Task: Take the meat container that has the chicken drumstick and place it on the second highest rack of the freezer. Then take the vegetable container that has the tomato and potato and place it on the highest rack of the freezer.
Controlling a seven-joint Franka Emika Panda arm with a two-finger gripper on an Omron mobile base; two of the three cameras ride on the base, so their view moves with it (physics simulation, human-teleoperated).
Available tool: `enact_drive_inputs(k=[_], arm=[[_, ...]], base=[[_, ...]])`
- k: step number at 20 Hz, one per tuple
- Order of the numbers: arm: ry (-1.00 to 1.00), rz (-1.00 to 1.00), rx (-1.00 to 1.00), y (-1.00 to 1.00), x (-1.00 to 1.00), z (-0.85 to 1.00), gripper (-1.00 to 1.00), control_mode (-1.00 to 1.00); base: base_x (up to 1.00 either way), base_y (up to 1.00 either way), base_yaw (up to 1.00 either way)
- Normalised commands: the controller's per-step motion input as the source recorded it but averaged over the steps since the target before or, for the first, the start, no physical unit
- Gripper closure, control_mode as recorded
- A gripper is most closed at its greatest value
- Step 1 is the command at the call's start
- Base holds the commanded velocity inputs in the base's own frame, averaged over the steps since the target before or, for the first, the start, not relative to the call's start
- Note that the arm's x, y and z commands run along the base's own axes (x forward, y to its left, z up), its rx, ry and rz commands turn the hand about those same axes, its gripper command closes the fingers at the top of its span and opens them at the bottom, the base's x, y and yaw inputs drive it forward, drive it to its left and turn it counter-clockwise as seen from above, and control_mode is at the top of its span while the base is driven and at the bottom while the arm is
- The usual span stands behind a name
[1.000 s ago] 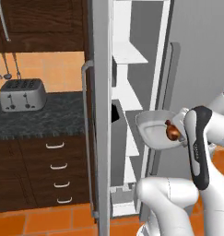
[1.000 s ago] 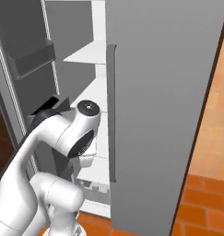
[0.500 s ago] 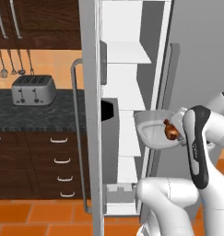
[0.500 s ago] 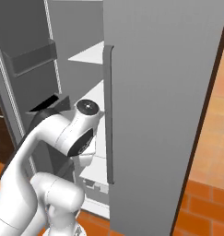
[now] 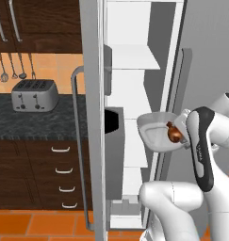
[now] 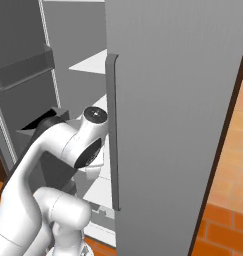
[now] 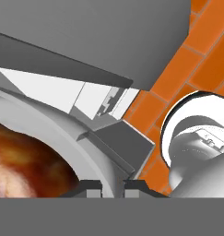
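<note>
The meat container, a shallow light-grey tray, hangs in front of the open freezer, about level with a middle white shelf. The reddish-brown chicken drumstick lies at its right end. My gripper is shut on the tray's right rim. In the hand view the tray's rim curves past my gripper, with the drumstick close on the left. The vegetable container, tomato and potato are out of view.
A higher white shelf sits above the tray. The freezer's other grey door with its bar handle stands close on the right of my arm. A toaster and hanging utensils are at the counter on the left. Orange floor tiles lie below.
The toaster and counter have shifted right in the left base view, so the camera has moved; most of it came early in the second. The tray stays held in the same spot by my arm.
</note>
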Motion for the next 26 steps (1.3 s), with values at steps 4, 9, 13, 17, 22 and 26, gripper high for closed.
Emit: enact_drive_inputs(k=[4, 9, 13, 17, 22, 26], arm=[[0.00, 0.02, 0.00, 0.14, 0.43, 0.00, 1.00, -1.00], [0.00, 0.00, 0.00, 0.06, 0.80, 0.00, 1.00, -1.00], [0.00, 0.00, 0.00, -0.01, 0.53, 0.11, 1.00, -1.00], [0.00, -0.04, 0.00, 0.00, 0.63, 0.28, 1.00, -1.00], [-0.01, 0.00, 0.00, -0.03, 0.39, 0.20, 1.00, -1.00], [0.00, -0.01, 0.00, 0.09, 0.43, 0.00, 1.00, -1.00]], base=[[0.00, 0.00, 0.00], [0.00, 0.00, 0.00], [0.00, 0.00, 0.00], [0.00, 0.00, 0.00], [0.00, 0.00, 0.00], [0.00, 0.00, 0.00]])
